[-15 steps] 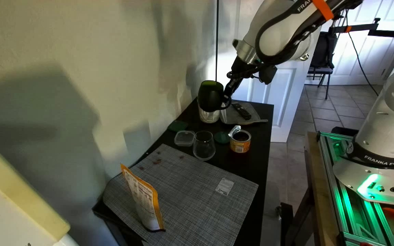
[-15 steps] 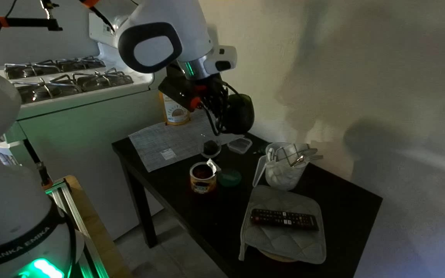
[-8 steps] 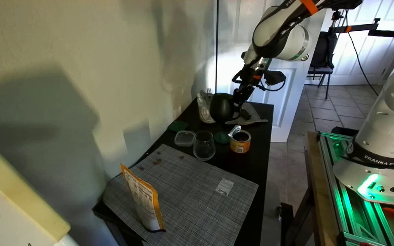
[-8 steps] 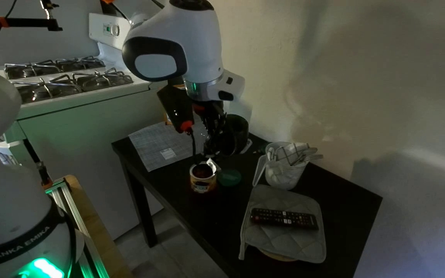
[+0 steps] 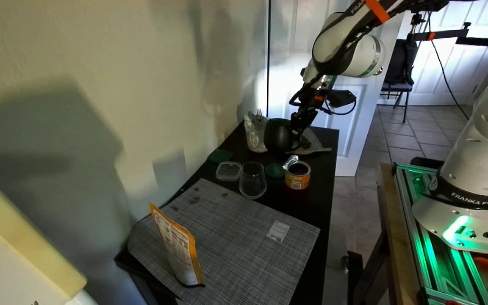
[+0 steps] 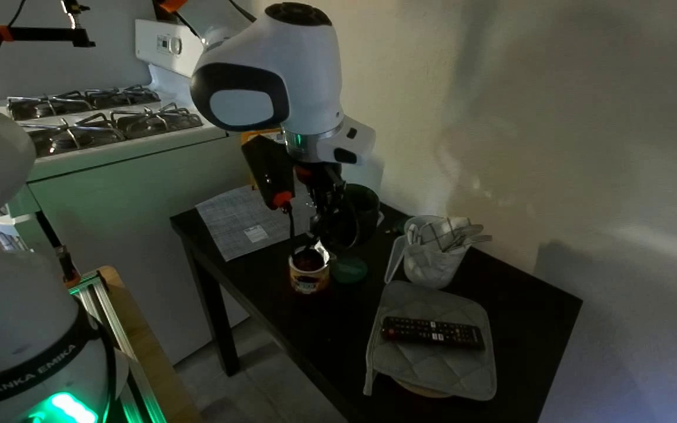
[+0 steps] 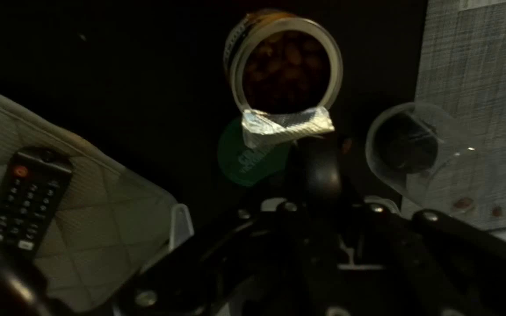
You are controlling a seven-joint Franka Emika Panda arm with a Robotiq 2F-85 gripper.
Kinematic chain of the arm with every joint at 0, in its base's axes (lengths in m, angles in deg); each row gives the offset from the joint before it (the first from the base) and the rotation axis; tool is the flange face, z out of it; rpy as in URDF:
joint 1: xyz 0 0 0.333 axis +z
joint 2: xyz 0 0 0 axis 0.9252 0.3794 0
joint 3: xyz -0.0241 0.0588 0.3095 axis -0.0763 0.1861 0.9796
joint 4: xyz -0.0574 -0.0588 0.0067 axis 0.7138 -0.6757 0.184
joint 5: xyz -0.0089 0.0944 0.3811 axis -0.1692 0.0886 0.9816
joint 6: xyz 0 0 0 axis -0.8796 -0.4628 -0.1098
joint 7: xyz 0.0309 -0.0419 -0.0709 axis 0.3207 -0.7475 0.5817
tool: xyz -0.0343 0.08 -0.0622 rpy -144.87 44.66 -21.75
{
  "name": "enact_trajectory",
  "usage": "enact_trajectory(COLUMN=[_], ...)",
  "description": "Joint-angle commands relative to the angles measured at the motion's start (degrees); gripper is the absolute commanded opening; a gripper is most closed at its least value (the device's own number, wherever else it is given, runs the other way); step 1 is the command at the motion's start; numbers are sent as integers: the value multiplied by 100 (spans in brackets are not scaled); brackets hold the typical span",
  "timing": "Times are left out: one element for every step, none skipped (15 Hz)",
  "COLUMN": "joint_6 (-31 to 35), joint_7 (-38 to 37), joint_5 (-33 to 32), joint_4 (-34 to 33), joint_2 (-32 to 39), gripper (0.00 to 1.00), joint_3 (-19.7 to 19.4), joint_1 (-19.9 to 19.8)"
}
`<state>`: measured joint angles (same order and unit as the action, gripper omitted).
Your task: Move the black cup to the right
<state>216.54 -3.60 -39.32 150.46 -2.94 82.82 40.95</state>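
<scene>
We judge 1 step done, the pick: the black cup (image 5: 276, 136) is at the gripper (image 5: 297, 128), just right of the frame's centre in both exterior views. We read the gripper as clenched on it, though the wrist view is too dark to show the contact well. The cup looks upright or nearly so; whether its base touches the table (image 5: 311, 203) we cannot tell. Lower in those frames lie a round green lid (image 5: 274, 170) and an opened can (image 5: 297, 182); a jug of cutlery (image 6: 432, 267) is in the right half of an exterior view. Which right the task means is unclear, so this spot may not be final. Letting go and backing off are left.
</scene>
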Motion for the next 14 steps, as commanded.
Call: enact_trajectory(joint_6=[-295, -315, -292, -343, -364, -391, -378, -331, -246, -134, -77, -97, -98, -37], joint_7=[-895, -1080, -1402, -1583, -1764, -1887, -1954, -2070, -2253, -2637, -2858, -3118, -3393, -3738], joint_5=[-885, -1041, -1277, -1408, -1557, -1676, -1713, -1771, -1871, -2277, -2459, -2696, -2937, -3236], joint_4=[4, 6, 4, 4, 3, 3, 2, 3, 3, 2, 0, -1, -3, -15], joint_2=[115, 155, 171, 157, 193, 227, 294, 355, 424, 549, 616, 695, 757, 830], gripper=[5, 5, 5, 5, 5, 5, 5, 5, 5, 5, 5, 5, 5, 5], joint_3=[104, 80, 91, 78, 84, 99, 120, 154, 200, -659, -732, -914, -1086, -1235], joint_1=[-665, -794, -997, -1139, -1264, -1348, -1375, -1397, -1432, -573, -469, -240, -36, 134])
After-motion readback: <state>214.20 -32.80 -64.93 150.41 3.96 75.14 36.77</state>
